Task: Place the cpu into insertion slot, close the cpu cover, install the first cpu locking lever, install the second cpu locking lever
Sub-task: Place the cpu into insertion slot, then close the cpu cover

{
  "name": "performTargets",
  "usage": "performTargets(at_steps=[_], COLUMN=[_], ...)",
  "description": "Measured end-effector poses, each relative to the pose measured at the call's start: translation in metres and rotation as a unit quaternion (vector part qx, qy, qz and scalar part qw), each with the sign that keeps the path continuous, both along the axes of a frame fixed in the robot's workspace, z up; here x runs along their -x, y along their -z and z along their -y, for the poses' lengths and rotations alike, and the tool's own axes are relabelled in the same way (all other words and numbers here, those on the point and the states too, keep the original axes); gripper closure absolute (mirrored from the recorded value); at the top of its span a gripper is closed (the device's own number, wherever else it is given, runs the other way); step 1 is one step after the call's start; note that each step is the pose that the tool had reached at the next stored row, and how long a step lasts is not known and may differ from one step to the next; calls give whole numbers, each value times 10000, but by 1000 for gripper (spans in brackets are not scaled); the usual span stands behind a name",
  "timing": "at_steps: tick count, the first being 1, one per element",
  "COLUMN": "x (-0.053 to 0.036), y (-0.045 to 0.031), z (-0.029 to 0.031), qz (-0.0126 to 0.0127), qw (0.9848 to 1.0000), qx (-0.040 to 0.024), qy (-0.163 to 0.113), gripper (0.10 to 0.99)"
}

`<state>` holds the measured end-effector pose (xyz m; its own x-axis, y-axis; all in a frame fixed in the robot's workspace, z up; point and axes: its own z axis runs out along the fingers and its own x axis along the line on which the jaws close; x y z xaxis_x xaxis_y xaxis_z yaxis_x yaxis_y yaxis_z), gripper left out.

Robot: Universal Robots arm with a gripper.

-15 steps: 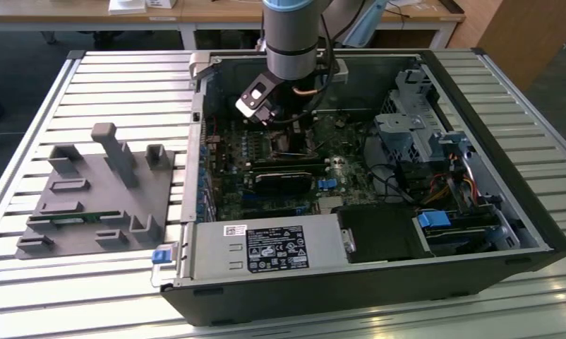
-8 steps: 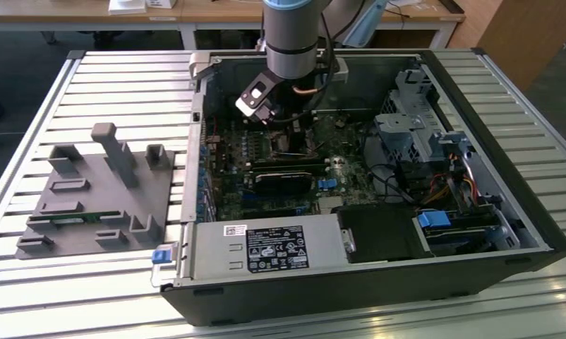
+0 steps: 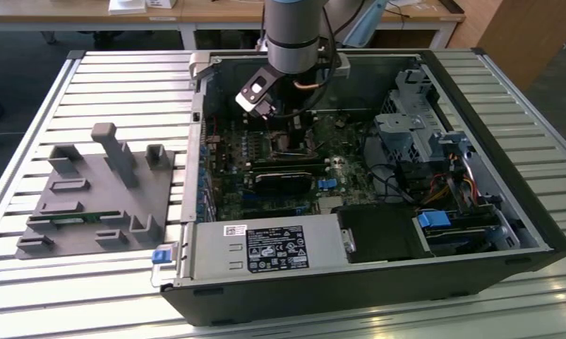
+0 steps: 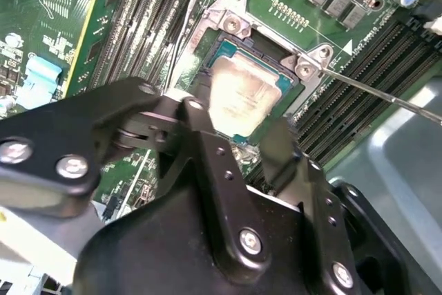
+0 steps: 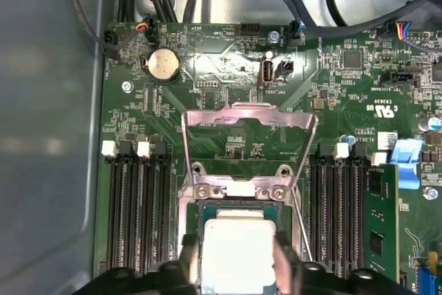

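The cpu, a flat square chip with a dull silver top, lies in the insertion slot on the green motherboard. My gripper straddles it, wide open, with a black finger clear of one side and the other finger clear of the opposite side. The cpu cover, a shiny metal frame, stands swung up from its hinge beyond the slot. A thin locking lever sticks out loose beside the slot. In the exterior view my gripper reaches down into the open computer case.
Black memory slots flank the slot. A coin battery and cables lie past the cover. The case holds a black card, a power supply and a drive cage. A grey fixture sits at the exterior view's left.
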<state>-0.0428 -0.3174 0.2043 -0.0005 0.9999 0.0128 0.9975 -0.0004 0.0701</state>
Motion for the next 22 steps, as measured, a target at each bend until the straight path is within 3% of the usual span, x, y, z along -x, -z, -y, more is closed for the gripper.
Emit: performTargets(at_steps=[2,3,5,6,7,8,11,12,16,22], x=[-5,-11,-21,-25,-30,-33,-36,-36,-40,-40], y=[-6,-7,-15,-19,-23,-26,-33,-37,-47,-59], z=[4,5,7,7,7,7,7,8,7,7], qz=[-19,-36,-71,-83,-97,-107,-128,-132,-149,-153], qw=[10000,10000,10000,10000,9999,9999,9999,9999,9999,9999], qx=[-9,-14,-20,-24,-27,-29,-36,-38,-45,-44], qy=[1,1,1,1,1,1,1,2,1,1], gripper=[612,612,729,729,788,847,906,973,973,973])
